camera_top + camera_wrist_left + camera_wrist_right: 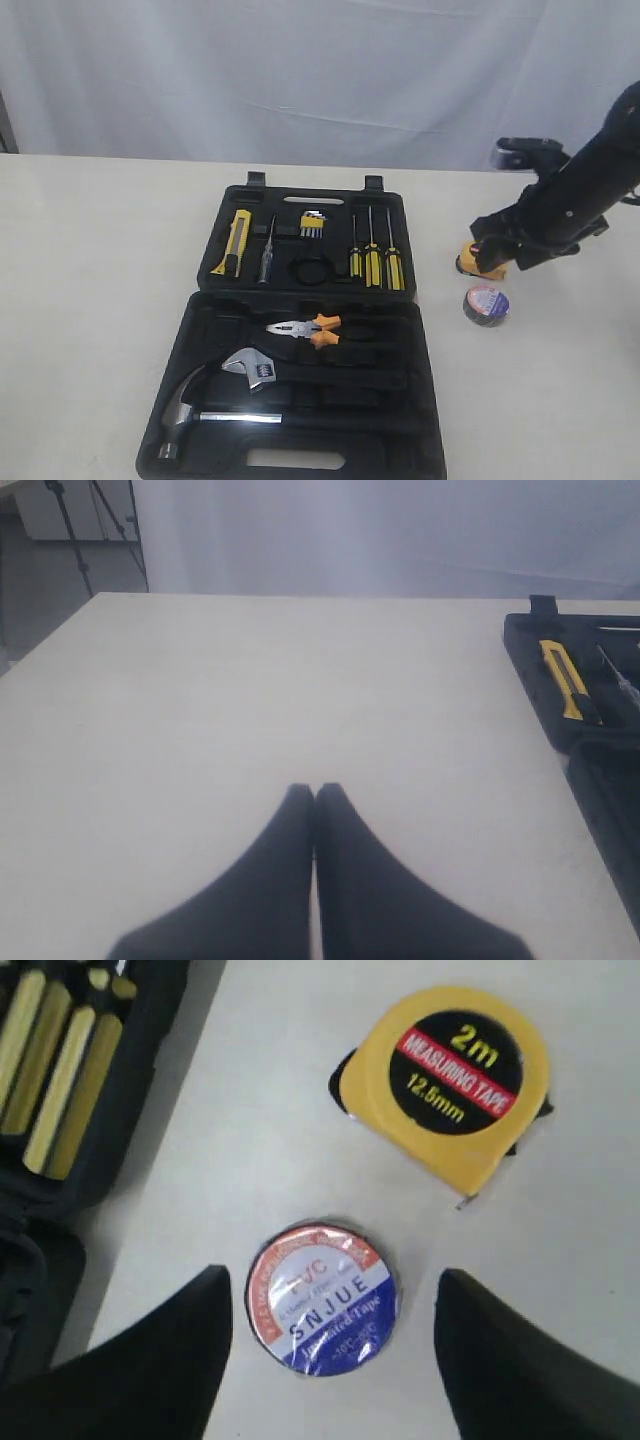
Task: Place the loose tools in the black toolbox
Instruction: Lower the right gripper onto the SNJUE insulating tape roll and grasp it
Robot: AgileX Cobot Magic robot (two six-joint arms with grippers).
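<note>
- Right claw [332,1285] is spread wide and low over the table [90,300], just outside the toolbox [410,420], on the side where the screwdrivers [372,265] sit!
- The tape roll [322,1300] lies flat below its two fingers, label up, and neither finger touches it.
- The tape measure [445,1080] lies flat on the table a little beyond the roll, also outside the toolbox, clear of the roll and of the fingers.
- Left claw [315,790] is pressed together with nothing in it, above bare table well off the toolbox's other side.
- The toolbox lies open and flat.
- The pliers [308,328] are inside it, in the half that holds the hammer [190,410] and wrench [255,368].
- The knife [232,243] is inside too, at the outer end of the screwdriver half.
</note>
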